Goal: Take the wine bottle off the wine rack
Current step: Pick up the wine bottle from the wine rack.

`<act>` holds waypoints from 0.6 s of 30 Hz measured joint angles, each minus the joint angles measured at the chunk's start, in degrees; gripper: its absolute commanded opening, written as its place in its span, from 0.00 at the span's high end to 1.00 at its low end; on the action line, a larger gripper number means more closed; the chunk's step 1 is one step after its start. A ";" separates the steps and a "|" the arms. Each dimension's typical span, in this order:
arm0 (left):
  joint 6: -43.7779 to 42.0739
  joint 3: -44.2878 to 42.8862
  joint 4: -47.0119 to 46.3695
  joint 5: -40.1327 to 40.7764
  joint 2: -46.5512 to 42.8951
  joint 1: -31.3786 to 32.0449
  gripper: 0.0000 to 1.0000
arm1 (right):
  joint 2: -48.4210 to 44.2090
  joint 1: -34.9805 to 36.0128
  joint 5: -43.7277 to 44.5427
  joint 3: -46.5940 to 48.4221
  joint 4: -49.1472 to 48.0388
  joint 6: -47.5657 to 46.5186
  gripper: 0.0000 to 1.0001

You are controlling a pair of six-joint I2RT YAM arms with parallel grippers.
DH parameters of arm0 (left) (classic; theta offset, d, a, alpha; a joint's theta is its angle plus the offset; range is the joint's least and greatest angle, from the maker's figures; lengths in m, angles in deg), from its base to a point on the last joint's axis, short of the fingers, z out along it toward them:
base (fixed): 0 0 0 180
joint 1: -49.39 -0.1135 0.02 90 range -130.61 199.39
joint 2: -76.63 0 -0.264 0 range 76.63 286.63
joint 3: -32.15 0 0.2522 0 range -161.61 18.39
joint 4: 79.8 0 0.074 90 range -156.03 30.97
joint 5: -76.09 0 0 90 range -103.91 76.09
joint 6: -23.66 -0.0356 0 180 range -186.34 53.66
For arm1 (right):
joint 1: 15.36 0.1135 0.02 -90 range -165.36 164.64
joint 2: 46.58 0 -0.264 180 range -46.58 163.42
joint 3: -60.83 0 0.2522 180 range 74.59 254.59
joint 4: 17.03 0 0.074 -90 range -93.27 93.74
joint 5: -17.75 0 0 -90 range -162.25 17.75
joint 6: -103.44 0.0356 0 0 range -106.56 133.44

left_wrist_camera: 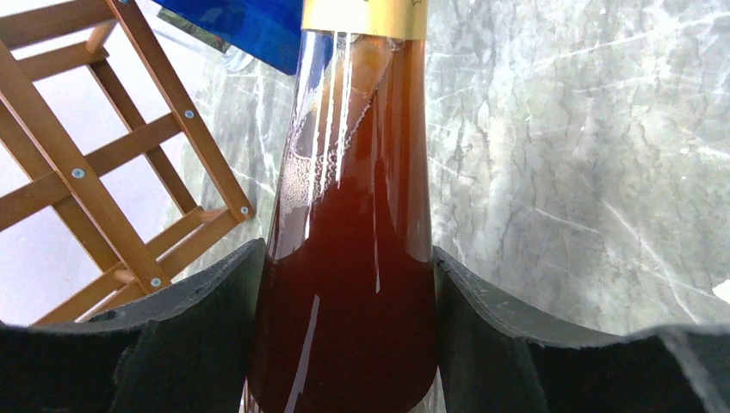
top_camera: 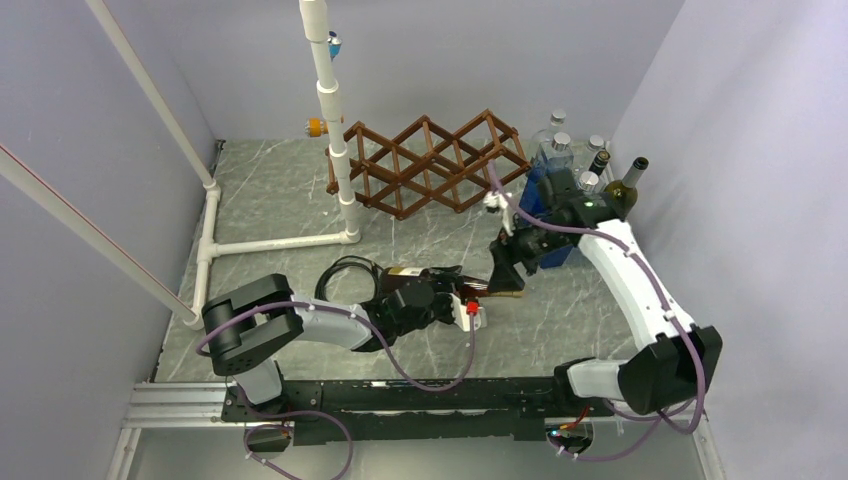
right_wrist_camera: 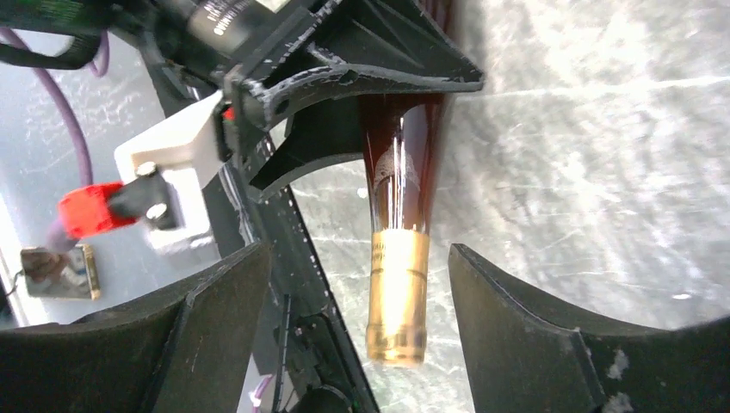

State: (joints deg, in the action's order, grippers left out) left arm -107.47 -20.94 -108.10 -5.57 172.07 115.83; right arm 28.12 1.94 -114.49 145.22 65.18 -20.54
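The wine bottle [top_camera: 478,288], dark brown with a gold foil neck, hangs level over the table in front of the dark wooden wine rack [top_camera: 430,165], clear of its cells. My left gripper [top_camera: 440,300] is shut on the bottle's body [left_wrist_camera: 353,215], both pads pressed to the glass. At the neck end, my right gripper [top_camera: 508,268] stands open. In the right wrist view the gold neck [right_wrist_camera: 398,292] sits between the fingers of my right gripper [right_wrist_camera: 357,254] with a gap on each side. Part of the rack [left_wrist_camera: 103,172] shows at the left of the left wrist view.
A white PVC pipe frame [top_camera: 335,130] stands left of the rack and runs along the floor. Several bottles [top_camera: 575,150], some of them blue, stand at the back right, by a dark bottle [top_camera: 625,185]. A black cable loop [top_camera: 345,275] lies near the left arm.
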 measured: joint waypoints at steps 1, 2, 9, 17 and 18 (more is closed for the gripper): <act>0.13 0.11 0.26 0.00 0.00 -0.09 1.00 | -0.66 -1.57 -1.49 1.01 0.70 -0.98 0.22; 0.28 0.13 0.55 0.00 0.00 -0.15 1.00 | -1.29 -3.28 -3.04 2.12 1.57 -2.14 0.21; 1.95 0.50 2.14 -0.07 -0.04 -0.61 1.00 | -6.82 -8.55 -9.49 4.00 4.07 -8.74 0.15; 3.69 0.66 3.50 -0.33 -0.04 -1.22 1.00 | -13.64 -11.08 -8.66 -7.23 -2.45 -13.75 0.12; 3.87 0.66 3.74 -0.50 -0.04 -1.31 1.00 | -13.31 -11.15 -8.39 -8.20 -2.78 -14.34 0.12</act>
State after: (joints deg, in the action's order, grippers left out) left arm -103.60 -20.28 -104.36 -6.07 172.02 114.51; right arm 14.81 -9.21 -122.88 137.03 62.40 -34.88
